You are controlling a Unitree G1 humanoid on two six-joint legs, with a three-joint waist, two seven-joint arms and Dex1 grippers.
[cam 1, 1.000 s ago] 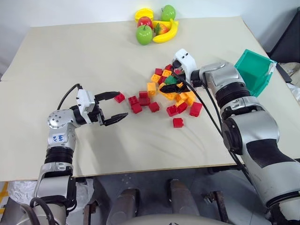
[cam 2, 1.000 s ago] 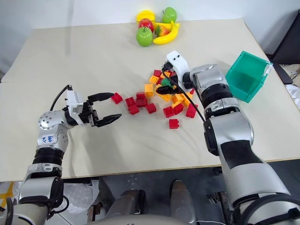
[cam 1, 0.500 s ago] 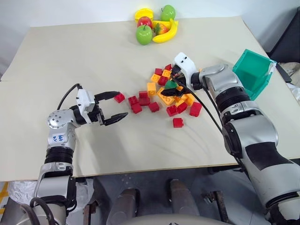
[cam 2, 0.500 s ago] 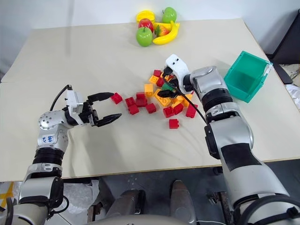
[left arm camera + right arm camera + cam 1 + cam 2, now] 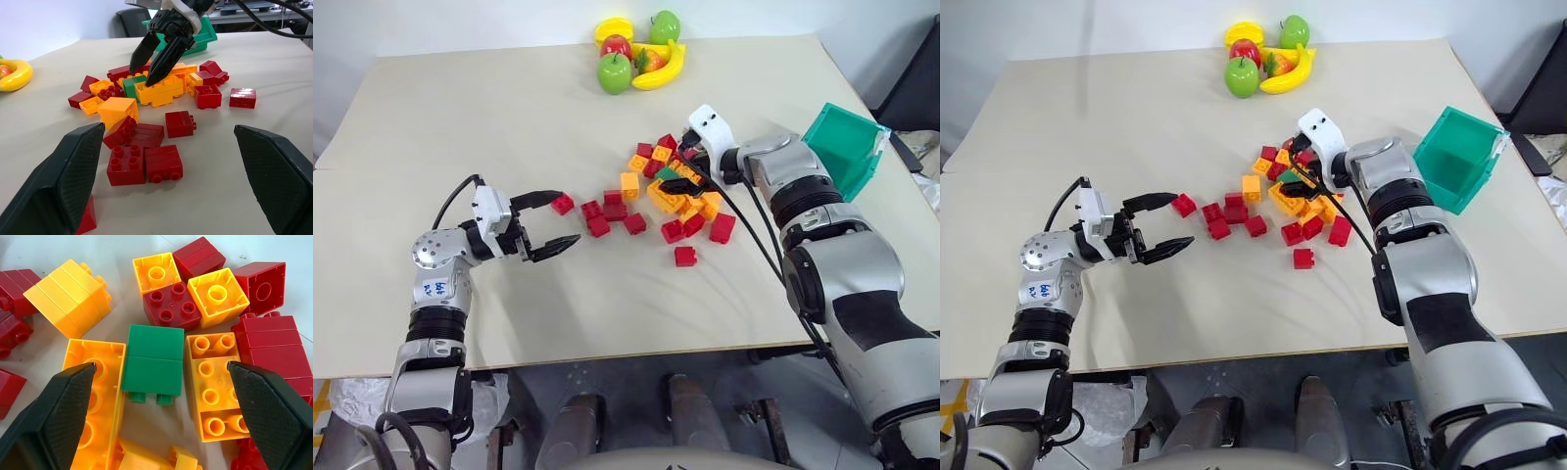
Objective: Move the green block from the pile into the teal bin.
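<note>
Green block [image 5: 152, 363] lying on its side among the pile [image 5: 668, 199] of red and orange-yellow bricks, studs turned toward the right wrist camera, wedged between 2 long orange-yellow bricks, with a red 4-stud brick [image 5: 172, 305] just beyond it. Right hand [image 5: 157, 59] poised directly over that block, pointing down at it, 2 black fingers [image 5: 54, 417] spread wide to either side and gripping nothing, tips near the flanking orange-yellow bricks. Not possible to tell whether the tips touch anything. Teal bin [image 5: 846, 147] near the bench's right edge, tilted, well apart from the pile, on the far side of the right arm. Left hand [image 5: 556, 223] held level over the cream bench [image 5: 489, 117], off to the left of the pile, fingers apart and empty, 1 loose red brick [image 5: 563, 204] just beside its upper fingertip. More red bricks scattered between the left hand and the heap, 1 lone red brick [image 5: 684, 257] nearer the front. Toy fruit [image 5: 636, 54] grouped at the far edge of the bench: green apples, a red one, a banana.
</note>
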